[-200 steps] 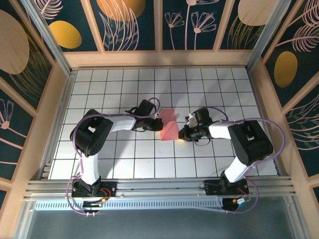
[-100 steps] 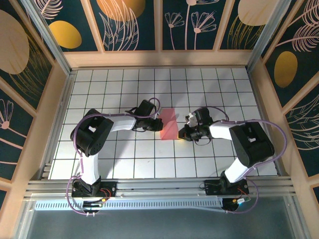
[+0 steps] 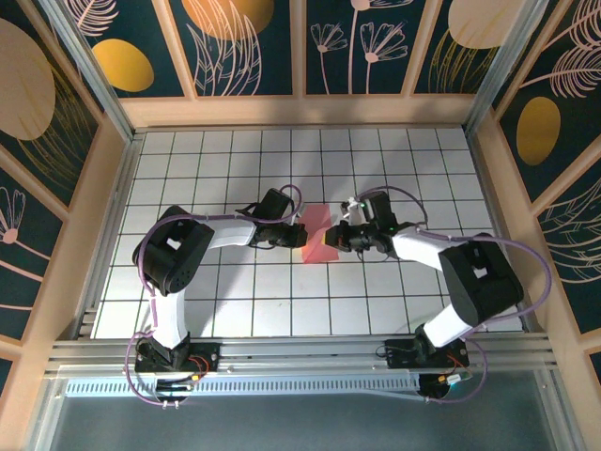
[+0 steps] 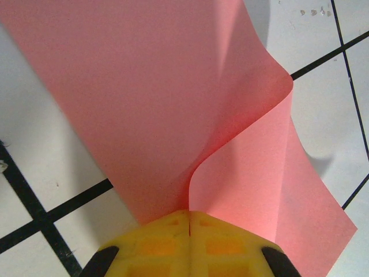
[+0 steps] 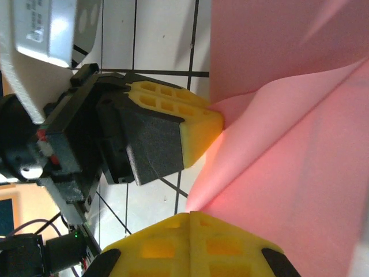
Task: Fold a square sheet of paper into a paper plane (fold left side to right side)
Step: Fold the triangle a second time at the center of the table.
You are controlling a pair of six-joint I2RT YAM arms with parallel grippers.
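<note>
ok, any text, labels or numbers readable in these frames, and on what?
None legible.
Too blurred to read: small dark print on the white housing by the left wrist.
No marks at all: the square sheet of paper is plain; the white grid tiles carry black lines, no characters.

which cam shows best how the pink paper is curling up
The left wrist view: the square sheet of paper is large and sharp, one edge curling up into the shut left gripper. The right wrist view has it close but blurred. In the top view it is a small pink patch.
</note>
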